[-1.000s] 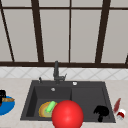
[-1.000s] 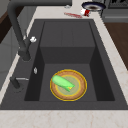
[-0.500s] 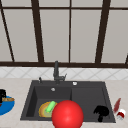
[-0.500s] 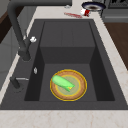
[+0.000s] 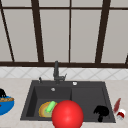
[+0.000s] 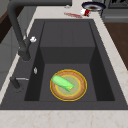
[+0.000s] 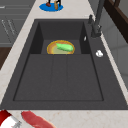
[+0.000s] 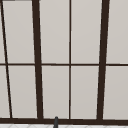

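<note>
My right hand [image 5: 101, 111] hovers in the front view over the near right corner of the dark sink [image 5: 87, 93]. My left hand [image 5: 2, 93] shows at the picture's left edge, just above a blue plate [image 5: 5, 106] on the counter. A brown plate with a yellow rim [image 6: 68, 85] lies in the left basin, and a green vegetable [image 6: 61, 82] rests on it. The plate [image 7: 60, 47] also appears in the right side view. A red ball [image 5: 67, 115] sits low in the front view, before the sink's near edge.
The black faucet [image 5: 56, 72] stands behind the sink in front of a window [image 8: 70, 62]. On the right counter lie a red strip [image 5: 117, 105] and a red-and-white item [image 5: 121, 114]. The blue plate [image 7: 51, 6] holds some brown food.
</note>
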{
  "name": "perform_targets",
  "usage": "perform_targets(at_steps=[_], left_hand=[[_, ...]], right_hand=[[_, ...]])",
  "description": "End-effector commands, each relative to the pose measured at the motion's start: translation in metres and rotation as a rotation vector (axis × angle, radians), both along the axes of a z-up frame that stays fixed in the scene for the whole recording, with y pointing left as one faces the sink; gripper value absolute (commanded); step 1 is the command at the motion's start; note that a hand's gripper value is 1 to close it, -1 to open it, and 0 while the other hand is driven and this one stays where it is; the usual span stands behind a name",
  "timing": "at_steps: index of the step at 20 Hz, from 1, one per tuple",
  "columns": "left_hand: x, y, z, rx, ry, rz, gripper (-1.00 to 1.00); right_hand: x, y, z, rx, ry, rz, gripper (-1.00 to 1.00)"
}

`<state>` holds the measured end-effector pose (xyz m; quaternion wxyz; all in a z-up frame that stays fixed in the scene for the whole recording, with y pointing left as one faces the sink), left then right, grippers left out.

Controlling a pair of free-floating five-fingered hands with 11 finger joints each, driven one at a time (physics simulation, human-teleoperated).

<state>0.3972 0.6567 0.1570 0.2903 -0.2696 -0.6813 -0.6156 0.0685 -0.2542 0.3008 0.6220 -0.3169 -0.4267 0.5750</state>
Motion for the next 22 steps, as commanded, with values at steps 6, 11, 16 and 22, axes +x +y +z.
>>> perform_targets(at_steps=[6,11,16,22], left_hand=[[0.001,0.001,0.038,-0.012,0.018,-0.013,-1.00],[-0.003,0.013,0.050,-0.009,0.063,-0.020,-1.00],[-0.030,0.028,0.049,-0.011,0.080,-0.025,-1.00],[-0.079,0.032,0.045,-0.015,0.034,-0.051,-1.00]], right_hand=[[0.000,0.000,0.000,0.000,0.000,0.000,0.00],[0.000,0.000,0.000,0.000,0.000,0.000,0.00],[0.000,0.000,0.000,0.000,0.000,0.000,0.00],[0.000,0.000,0.000,0.000,0.000,0.000,0.00]])
